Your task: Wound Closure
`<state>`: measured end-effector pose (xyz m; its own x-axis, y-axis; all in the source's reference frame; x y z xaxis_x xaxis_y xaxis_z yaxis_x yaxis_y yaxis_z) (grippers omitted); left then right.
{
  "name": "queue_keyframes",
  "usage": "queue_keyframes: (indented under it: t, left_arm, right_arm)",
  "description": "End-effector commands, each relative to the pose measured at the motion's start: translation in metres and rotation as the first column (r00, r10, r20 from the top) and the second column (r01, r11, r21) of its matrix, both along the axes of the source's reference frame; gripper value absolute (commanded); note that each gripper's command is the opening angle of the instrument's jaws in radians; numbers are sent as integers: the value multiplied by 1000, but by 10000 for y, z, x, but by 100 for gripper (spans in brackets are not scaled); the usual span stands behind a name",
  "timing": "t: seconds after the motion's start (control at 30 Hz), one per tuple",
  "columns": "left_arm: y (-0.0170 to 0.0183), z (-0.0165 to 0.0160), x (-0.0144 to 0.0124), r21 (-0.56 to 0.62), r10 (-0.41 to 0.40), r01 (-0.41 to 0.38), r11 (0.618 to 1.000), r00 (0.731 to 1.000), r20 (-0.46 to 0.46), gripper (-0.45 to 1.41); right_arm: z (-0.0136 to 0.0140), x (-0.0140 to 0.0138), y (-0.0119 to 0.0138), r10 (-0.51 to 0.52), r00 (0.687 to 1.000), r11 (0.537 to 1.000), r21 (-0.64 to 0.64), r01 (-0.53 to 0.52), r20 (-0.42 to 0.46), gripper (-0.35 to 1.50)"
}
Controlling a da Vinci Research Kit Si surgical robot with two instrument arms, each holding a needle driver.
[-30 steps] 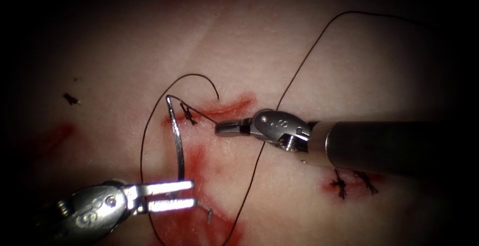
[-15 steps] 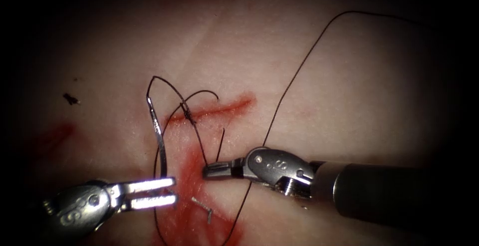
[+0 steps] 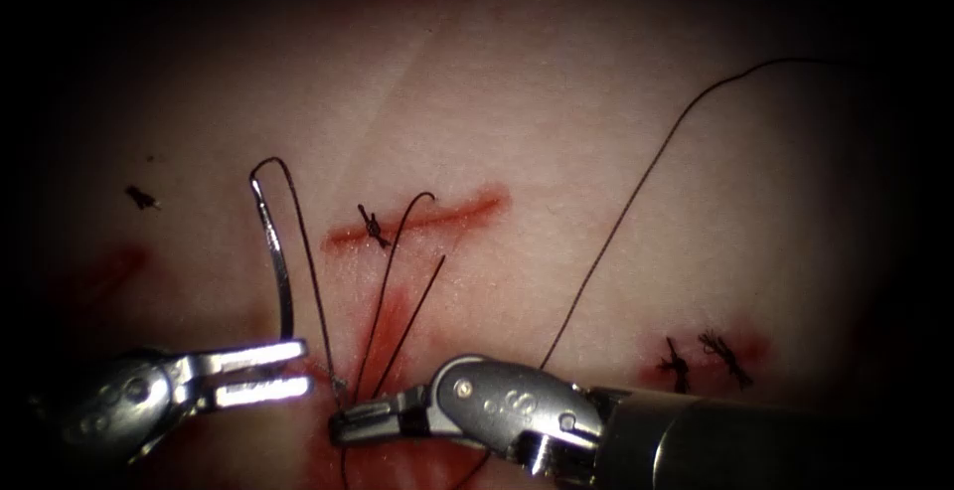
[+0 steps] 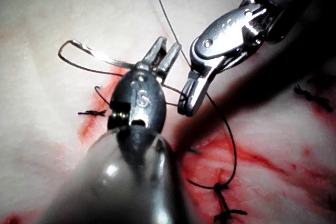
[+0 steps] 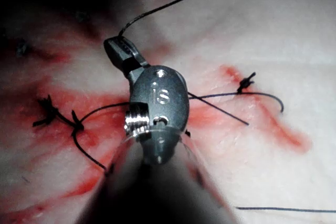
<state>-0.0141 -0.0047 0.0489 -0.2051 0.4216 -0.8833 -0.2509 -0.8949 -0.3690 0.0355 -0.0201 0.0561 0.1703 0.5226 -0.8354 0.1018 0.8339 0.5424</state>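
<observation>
My left tool (image 3: 306, 368) sits low on the left of the cut (image 3: 437, 214), shut on the curved needle (image 3: 276, 261) near its lower end. The needle stands free above the tissue (image 3: 596, 132), its other end up at the thread's swage. The dark thread (image 3: 310, 271) runs from there down to my right tool (image 3: 338, 428), whose jaws look shut on the thread below the cut. A short thread tail (image 3: 409, 321) slants up from those jaws. The stitch knot (image 3: 373, 224) sits on the cut's left end. In the left wrist view the needle (image 4: 100, 55) leaves my left tool (image 4: 168, 45), with the right tool (image 4: 185, 106) beside it.
Red fluid (image 3: 393, 316) stains the tissue below the cut. Two tied stitches (image 3: 696, 356) sit at the lower right above the right shaft. A cut scrap of thread (image 3: 139, 195) lies far left. A long thread strand (image 3: 636, 192) arcs to the upper right.
Both tools moved left, the right one also down. The right tool drew the thread downward from the cut, and the left tool carried the needle further left, away from the knot.
</observation>
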Motion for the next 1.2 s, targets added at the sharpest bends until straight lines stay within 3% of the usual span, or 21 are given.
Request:
queue_keyframes:
  t: [0.03, 0.2, 0.57, 0.87, 1.03, 1.2]
  left_arm:
    - [2, 4, -2, -4, -1, 1, 1000, 1000, -1, -45]
    - [9, -3, 14, -1, -30, 30, 1000, 999, -12, -45]
    - [27, -23, 55, -20, -138, 137, 990, 989, -54, -45]
    - [23, -20, 45, -25, -134, 133, 991, 990, -40, -45]
    - [23, -19, 45, -25, -133, 132, 991, 990, -39, -45]
    - [23, -19, 45, -25, -133, 132, 991, 990, -40, -45]
  right_arm:
    - [13, 4, 5, 15, 1000, 1000, -24, -15, 1, 101]
    - [30, -11, 27, 75, 997, 985, -160, -70, 23, 121]
    - [80, -48, 62, 171, 979, 943, -305, -130, 111, 116]
    - [161, -38, 64, 236, 951, 910, -388, -145, 199, 118]
    - [191, -40, 72, 262, 938, 898, -413, -151, 227, 116]
    - [211, -43, 67, 242, 932, 898, -426, -109, 270, 93]
